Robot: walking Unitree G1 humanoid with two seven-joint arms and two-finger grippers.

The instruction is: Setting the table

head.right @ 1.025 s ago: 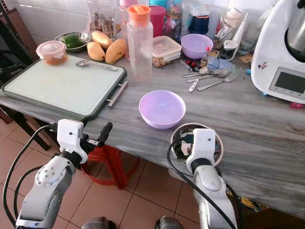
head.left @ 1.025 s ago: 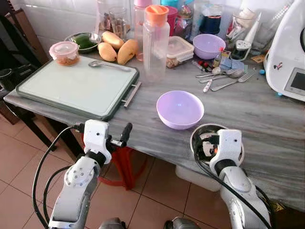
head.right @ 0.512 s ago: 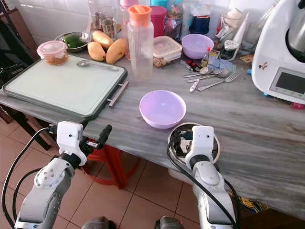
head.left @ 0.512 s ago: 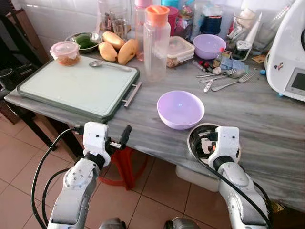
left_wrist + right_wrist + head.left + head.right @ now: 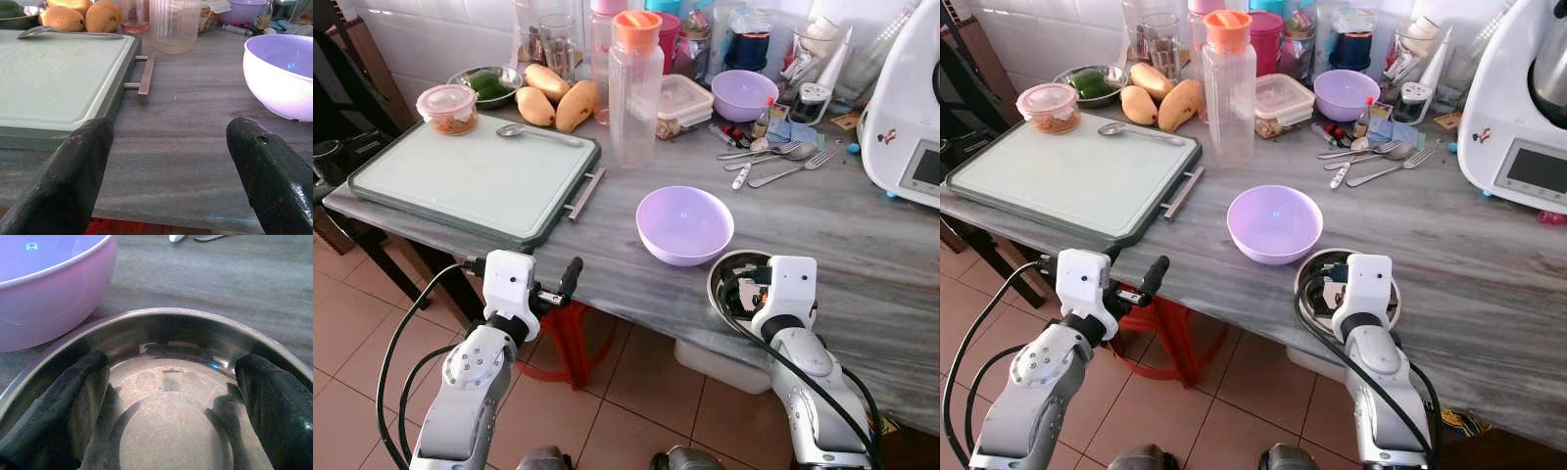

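Note:
A steel bowl sits near the table's front edge, just right of a lilac bowl. My right gripper hangs over the steel bowl, open. In the right wrist view both fingers stand wide apart inside the steel bowl, close to its wall. My left gripper is open at the table's front edge below the tray, holding nothing. The left wrist view has the lilac bowl ahead of one finger and the tray ahead of the other.
A green-rimmed tray with a spoon lies at the left. Behind stand a clear bottle with an orange lid, mangoes, a second lilac bowl, loose cutlery and a white appliance. A red stool is under the table.
My right gripper and the steel bowl have shifted slightly to the right along the table edge. The left arm has stayed still.

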